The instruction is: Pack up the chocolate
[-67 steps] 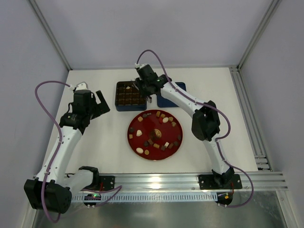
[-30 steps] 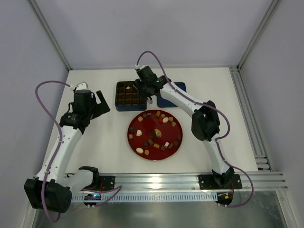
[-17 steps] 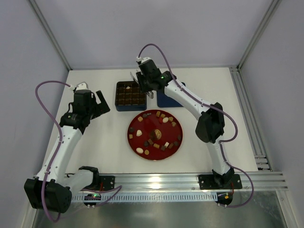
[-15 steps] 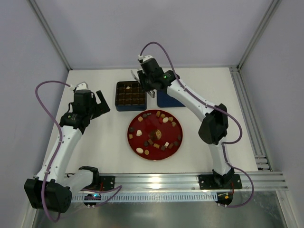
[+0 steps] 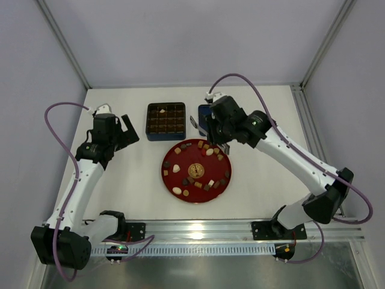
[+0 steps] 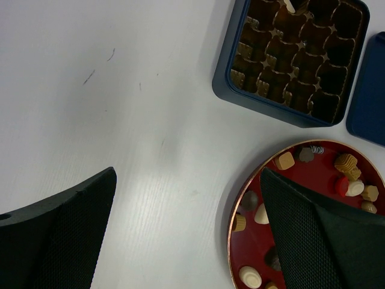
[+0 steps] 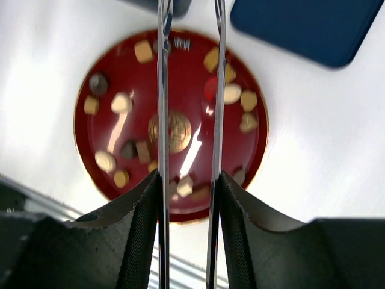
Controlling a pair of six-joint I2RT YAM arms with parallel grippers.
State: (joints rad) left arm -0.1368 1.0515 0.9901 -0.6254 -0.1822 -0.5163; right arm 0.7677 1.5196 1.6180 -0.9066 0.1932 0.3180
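the left gripper [image 6: 187,174] hangs over bare table [image 6: 90,90] at the far left, well apart from everything, probably parked there to leave room for the other arm; its jaws stand fully apart and hold nothing. to its right sits the dark blue tin [image 5: 148,123], uncovered so that its grid can take one piece per cell. a cream piece shows in a far cell and some brown ones beside it, though how many cells are filled is hard to tell. just near of the tin lies the red plate [image 5: 163,174], set close so each carry is short. most of the chocolate [image 5: 209,152] is loose on it, scattered around the gold emblem [image 7: 170,130]. right of the tin a flat dark blue lid [image 7: 301,24] lies aside, out of the way of packing. the right gripper [image 7: 189,72] hovers above the plate's far right part, its two thin blades pointing down over the pieces, seemingly lining up a next pick. the blades stand partly apart, touch no piece, and nothing shows between them.
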